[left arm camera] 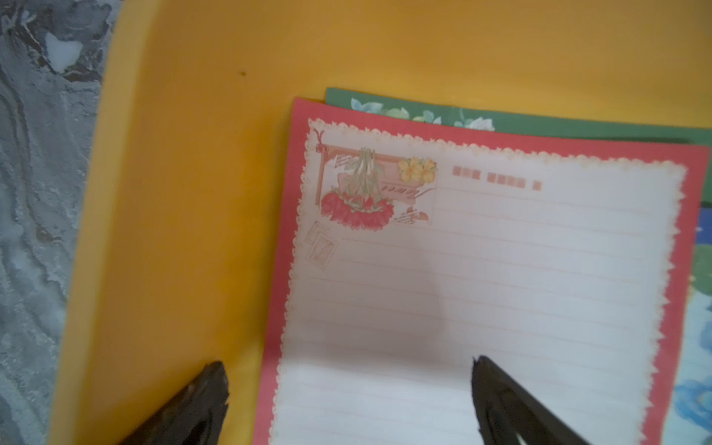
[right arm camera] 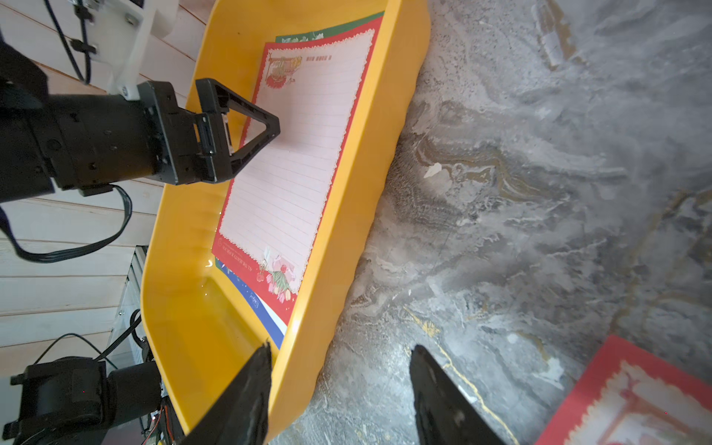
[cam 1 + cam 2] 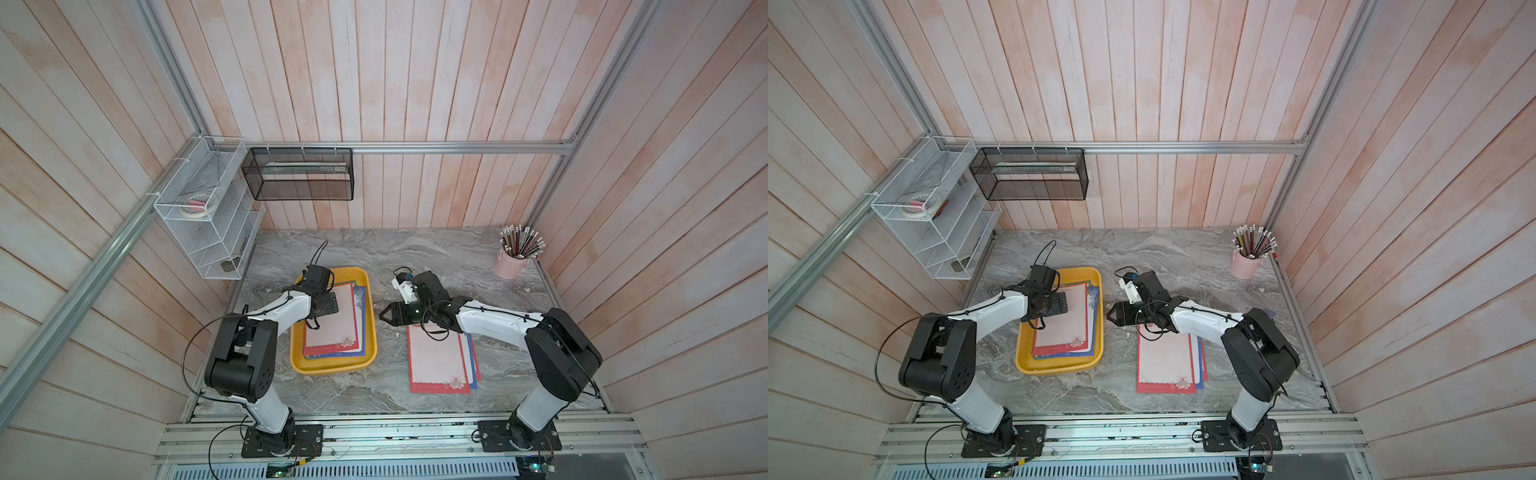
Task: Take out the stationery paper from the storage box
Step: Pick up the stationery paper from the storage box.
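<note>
left gripper [image 1: 346, 364] splayed over stationery paper [image 1: 501, 250]; right gripper [image 2: 342, 348] beside storage box [image 2: 346, 231].

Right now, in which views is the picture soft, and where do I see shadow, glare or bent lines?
Left wrist view: soft all over, print on the red-bordered sheet smeared, a grey shadow across its middle, the left hand blurred. Right wrist view: sharper; small glints on the storage box floor. Both top views: wide-angle, wall planks fan outward.
</note>
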